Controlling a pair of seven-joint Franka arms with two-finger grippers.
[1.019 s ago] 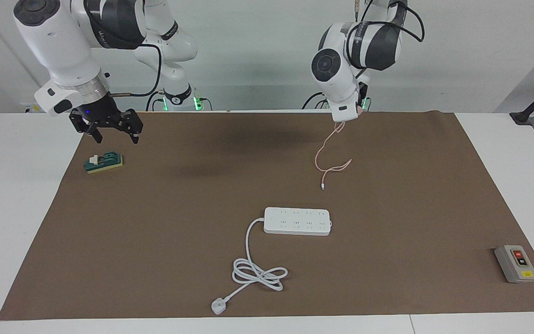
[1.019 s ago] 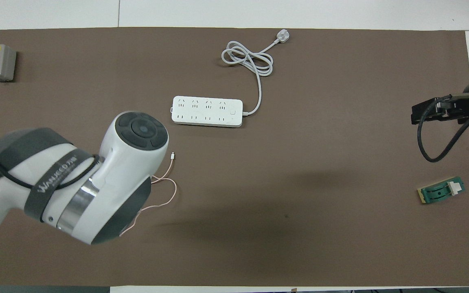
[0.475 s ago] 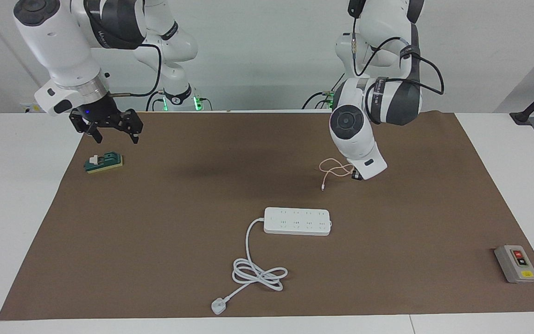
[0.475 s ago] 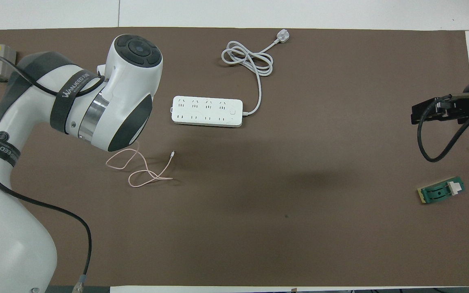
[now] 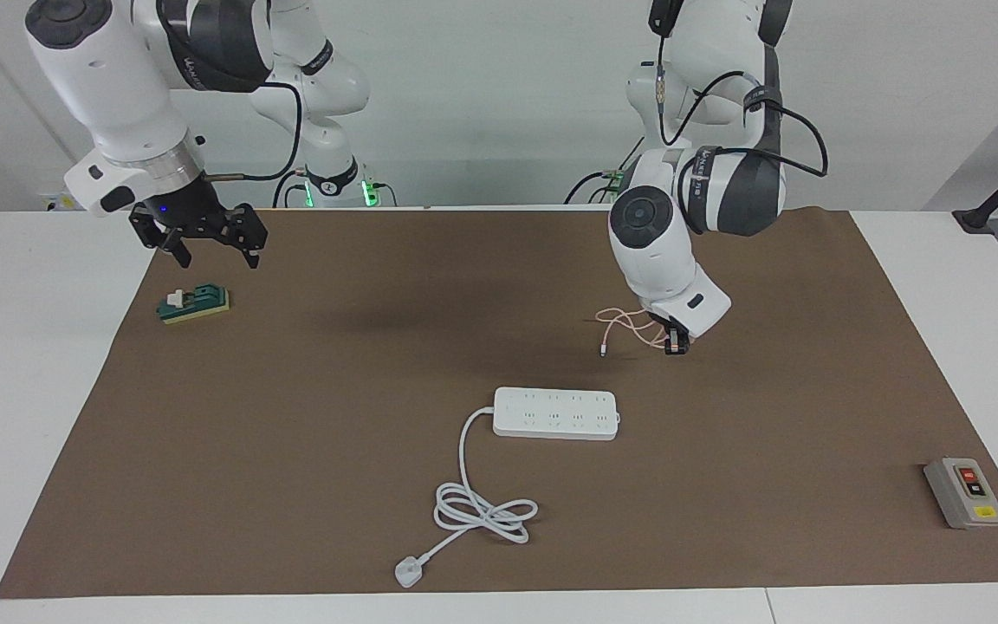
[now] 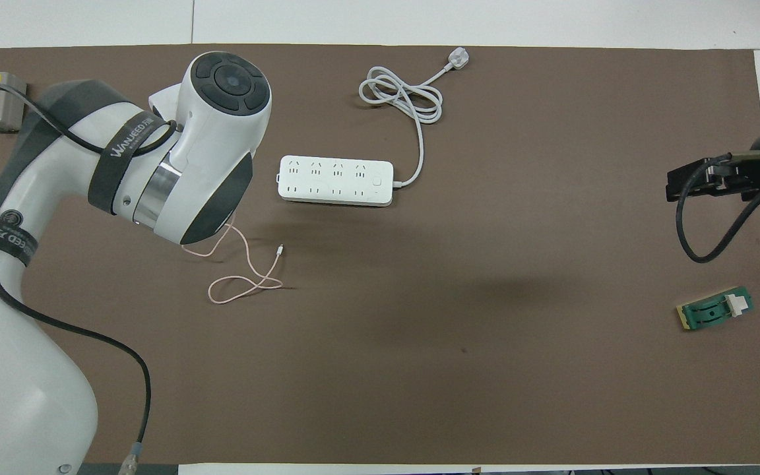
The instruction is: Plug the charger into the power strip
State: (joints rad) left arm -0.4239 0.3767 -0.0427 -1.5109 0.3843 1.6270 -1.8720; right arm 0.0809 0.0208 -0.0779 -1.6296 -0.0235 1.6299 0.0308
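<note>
Left hand [image 5: 677,345], clamped on the charger [image 5: 674,346], carries it low toward the power strip [image 5: 555,413]; its cable [image 5: 625,324] trails on the surface; right hand [image 5: 209,240] waits, fingers spread and empty.

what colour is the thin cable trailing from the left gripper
Pale pink, with a tiny white connector at its free end. The cable shows best in the overhead view.

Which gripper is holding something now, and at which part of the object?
The left gripper is shut on the charger, at its adapter end; the cable trails on the mat. The right gripper holds nothing.
</note>
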